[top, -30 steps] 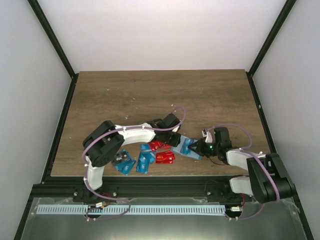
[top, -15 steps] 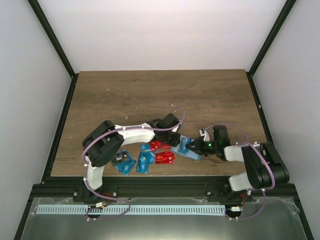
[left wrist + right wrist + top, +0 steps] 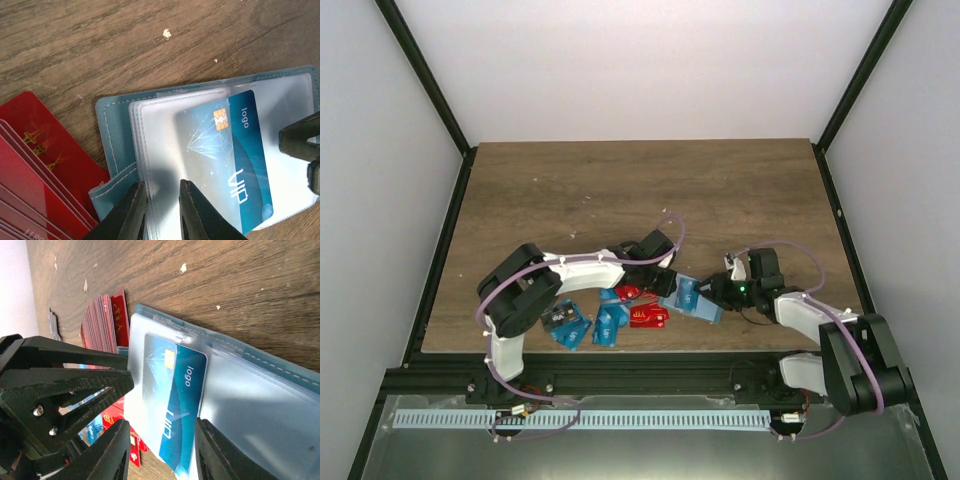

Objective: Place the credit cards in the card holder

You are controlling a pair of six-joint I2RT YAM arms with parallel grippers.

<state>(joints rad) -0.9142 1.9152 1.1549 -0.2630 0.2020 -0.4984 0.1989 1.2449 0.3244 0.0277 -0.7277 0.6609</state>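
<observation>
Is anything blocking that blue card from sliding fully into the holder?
Nothing visible does. The blue card sits partly inside a clear sleeve of the card holder; the left gripper pinches the sleeve's edge.

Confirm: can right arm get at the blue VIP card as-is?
Likely yes. The right gripper has its jaws open on either side of the blue VIP card, its end exposed, nothing between. The left gripper grips the card holder at another edge, clear of it.

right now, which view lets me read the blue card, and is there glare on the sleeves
Left wrist: blue card sharp, print readable, mild whitish sheen on the clear sleeves. Right wrist: print legible too, sleeves hazy. Top external: card holder too small to read.
</observation>
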